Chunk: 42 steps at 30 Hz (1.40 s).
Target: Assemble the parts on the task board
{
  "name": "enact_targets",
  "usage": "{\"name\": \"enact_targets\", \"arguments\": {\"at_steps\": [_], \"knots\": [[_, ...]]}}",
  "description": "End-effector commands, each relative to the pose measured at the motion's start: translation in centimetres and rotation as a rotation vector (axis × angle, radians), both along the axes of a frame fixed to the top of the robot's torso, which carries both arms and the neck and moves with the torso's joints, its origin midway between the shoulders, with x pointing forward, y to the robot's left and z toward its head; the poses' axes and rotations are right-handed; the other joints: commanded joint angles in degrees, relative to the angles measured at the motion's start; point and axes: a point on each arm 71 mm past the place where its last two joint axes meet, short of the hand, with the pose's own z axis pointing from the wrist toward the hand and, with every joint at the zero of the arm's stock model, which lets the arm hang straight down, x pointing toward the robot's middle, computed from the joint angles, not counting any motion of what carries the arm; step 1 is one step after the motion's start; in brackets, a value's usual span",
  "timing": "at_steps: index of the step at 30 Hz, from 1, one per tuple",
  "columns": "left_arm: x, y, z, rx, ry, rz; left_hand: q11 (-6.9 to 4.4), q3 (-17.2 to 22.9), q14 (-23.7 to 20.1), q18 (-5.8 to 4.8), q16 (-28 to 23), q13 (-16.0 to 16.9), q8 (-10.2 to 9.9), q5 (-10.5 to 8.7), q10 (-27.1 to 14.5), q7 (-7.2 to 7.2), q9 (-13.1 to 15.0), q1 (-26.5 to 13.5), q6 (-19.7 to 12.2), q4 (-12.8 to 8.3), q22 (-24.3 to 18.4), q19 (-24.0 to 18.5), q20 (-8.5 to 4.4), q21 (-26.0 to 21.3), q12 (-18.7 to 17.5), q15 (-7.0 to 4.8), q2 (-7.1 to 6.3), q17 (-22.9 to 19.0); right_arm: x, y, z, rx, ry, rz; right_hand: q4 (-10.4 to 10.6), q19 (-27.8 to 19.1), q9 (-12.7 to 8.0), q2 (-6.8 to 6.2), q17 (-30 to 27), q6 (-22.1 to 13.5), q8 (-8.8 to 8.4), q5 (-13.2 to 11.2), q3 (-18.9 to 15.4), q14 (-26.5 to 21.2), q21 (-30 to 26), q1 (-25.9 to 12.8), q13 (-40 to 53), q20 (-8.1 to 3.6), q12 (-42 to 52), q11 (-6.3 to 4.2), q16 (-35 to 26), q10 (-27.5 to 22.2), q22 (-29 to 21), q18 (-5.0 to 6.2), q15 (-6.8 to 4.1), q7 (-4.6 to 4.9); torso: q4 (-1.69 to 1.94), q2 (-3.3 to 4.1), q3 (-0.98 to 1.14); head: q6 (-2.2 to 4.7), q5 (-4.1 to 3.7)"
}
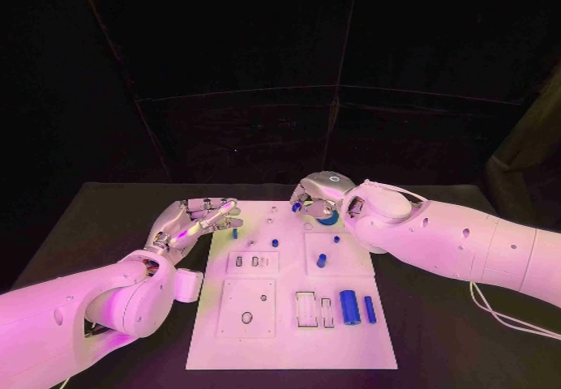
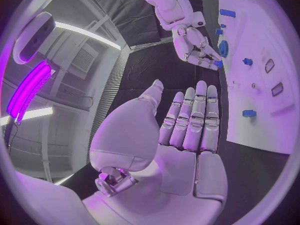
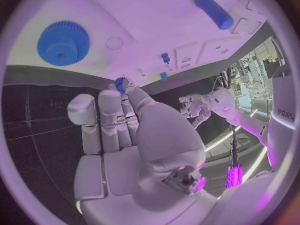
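Nearest the head camera, the task board [image 1: 293, 340] lies flat on the black counter [image 1: 105, 219]. Left hand [image 1: 193, 223] hovers at the board's left edge, fingers extended, holding nothing. Right hand [image 1: 318, 197] is over the far edge; its wrist view shows a small blue part [image 3: 120, 82] pinched at its fingertips, beside a blue gear [image 3: 62, 42].

The near end of the task board [image 1: 293, 344] holds a square plate with a round hole. At the same end, two blue cylinders [image 1: 349, 305] lie side by side toward the board's right edge. At the far end the right hand [image 1: 318, 197] hangs over a blue gear [image 3: 62, 42] (a small blue part pinched in its fingertips), and the left hand [image 1: 190, 223] hovers off the board's left edge, fingers apart.
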Motion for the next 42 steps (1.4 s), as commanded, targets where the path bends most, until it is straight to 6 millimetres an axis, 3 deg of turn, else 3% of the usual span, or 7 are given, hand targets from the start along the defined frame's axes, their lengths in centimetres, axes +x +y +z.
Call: {"name": "enact_targets", "arguments": {"at_steps": [1,4,10,20,42], "knots": [[0.0,-0.3,0.2,-0.007,-0.006,-0.022,0.13,-0.07,-0.24,0.41,-0.27,-0.06,-0.33,-0.08,-0.40,0.63,-0.04,0.21,-0.19,-0.29,-0.08,0.00,0.39,-0.32,-0.27,0.00,0.46,0.00,0.4,0.1,0.7,0.070,-0.066,-0.025,-0.01,-0.13,0.00,-0.41,0.07,-0.07,-0.11,-0.08,0.26,-0.42,0.24,0.04,-0.02,0.31,-0.07,0.18,0.27,-0.36,0.05,-0.43,0.09,0.19,0.21,0.14,-0.05,-0.01,-0.03],[0.0,-0.4,0.1,-0.009,-0.006,-0.026,0.13,-0.07,-0.24,0.41,-0.27,-0.06,-0.33,-0.08,-0.40,0.63,-0.04,0.21,-0.19,-0.29,-0.08,0.00,0.39,-0.32,-0.27,0.00,0.46,0.00,0.8,0.8,0.7,0.076,-0.068,-0.021,0.09,-0.34,0.01,-1.43,0.06,-0.10,-0.09,-0.08,2.65,-0.61,0.52,-0.87,-0.01,0.40,-0.04,0.18,0.67,-0.37,0.25,-0.43,0.15,0.25,0.44,0.27,-0.16,0.14,-0.11],[0.0,-0.6,0.1,-0.010,-0.006,-0.029,0.15,-0.04,-0.27,0.40,-0.35,-0.07,-0.38,-0.09,-0.46,0.66,-0.04,0.24,-0.25,-0.38,-0.08,-0.01,0.40,-0.37,-0.33,0.02,0.49,0.00,1.4,2.1,0.6,0.070,-0.054,-0.005,0.45,-0.61,0.01,-3.19,-0.33,-0.28,-0.11,0.01,6.56,-0.90,0.87,-2.62,-0.01,0.55,-0.06,0.35,0.99,-0.61,0.48,-0.43,0.26,0.33,0.56,0.54,-0.17,0.57,0.08],[0.0,-0.7,0.1,-0.011,-0.004,-0.034,0.17,-0.04,-0.28,0.40,-0.38,-0.07,-0.41,-0.09,-0.49,0.68,-0.05,0.24,-0.28,-0.41,-0.08,-0.02,0.40,-0.40,-0.35,0.03,0.50,0.00,1.9,3.7,0.1,0.021,-0.002,0.004,0.85,-0.66,0.03,-3.95,-0.31,-0.28,-0.07,-0.12,8.06,-0.93,1.00,-3.48,0.01,0.59,-0.03,0.34,1.27,-0.64,0.61,-0.43,0.31,0.34,0.75,1.10,-0.36,0.79,-0.12],[0.0,-0.8,0.2,-0.016,-0.003,-0.046,0.18,-0.01,-0.30,0.40,-0.43,-0.08,-0.43,-0.09,-0.52,0.67,-0.04,0.24,-0.28,-0.45,-0.09,-0.02,0.41,-0.44,-0.39,0.05,0.56,0.01,2.4,4.6,-0.2,-0.046,-0.015,-0.056,1.48,-0.79,0.03,-4.88,-0.44,-0.37,-0.10,-0.28,9.80,-0.99,1.07,-4.44,0.00,0.61,-0.06,0.34,1.51,-0.75,0.58,-0.42,0.32,0.30,0.74,1.27,-0.48,0.88,0.01]]}}
